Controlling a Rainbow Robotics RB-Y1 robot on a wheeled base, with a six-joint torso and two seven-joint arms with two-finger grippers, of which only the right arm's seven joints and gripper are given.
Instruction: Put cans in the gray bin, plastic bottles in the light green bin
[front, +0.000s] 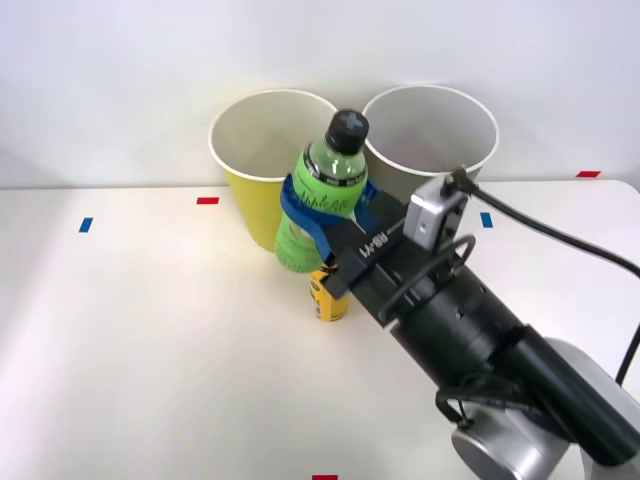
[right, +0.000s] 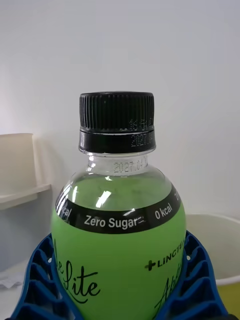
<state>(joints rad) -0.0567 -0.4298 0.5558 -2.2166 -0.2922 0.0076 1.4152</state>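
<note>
Gripping the plastic bottle (front: 322, 195) around its middle, the right arm's jaws (front: 328, 212) held it upright, cap up, above the counter (front: 150, 330), just in front of the light green bin (front: 255, 170), whose open mouth lay just beyond and to the left.

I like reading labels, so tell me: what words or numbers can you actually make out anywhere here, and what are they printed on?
"Zero Sugar" and "0 kcal": black band on the green bottle, held in the right gripper.
"2027.04": stamped on the bottle's neck; rest unreadable.
"Lite": script, partly hidden by the blue fingers.
"+LINCTE...": cut off.
Gripper's white marking and the yellow can: unreadable.
</note>
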